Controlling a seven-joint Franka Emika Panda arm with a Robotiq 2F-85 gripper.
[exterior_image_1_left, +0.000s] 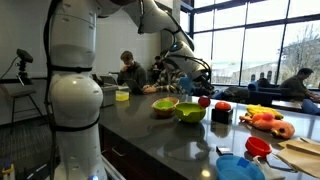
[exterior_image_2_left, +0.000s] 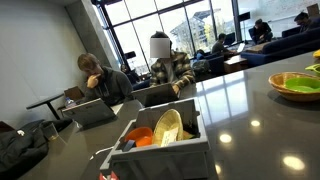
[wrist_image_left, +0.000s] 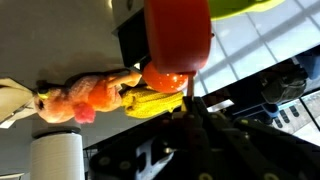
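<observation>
With the tool (wrist_image_left: 188, 100) closed, jaws clamping the red rounded plastic object (wrist_image_left: 178, 40) that is held up off the dark glossy bench (exterior_image_1_left: 150, 135) beside the lime-green plastic bowl (exterior_image_1_left: 190, 112) (yellow toy bananas (wrist_image_left: 150, 102) lie near), progress is judged under way: the red object is grasped and lifted.

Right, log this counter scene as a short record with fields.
gripper: gripper shut, seen from the wrist view
nearest thing: red object, held at the fingertips
beside it: yellow bananas, orange toy food
bowls: green bowl and yellow-green bowl, side by side
surface: dark counter
background: seated person near large windows
</observation>
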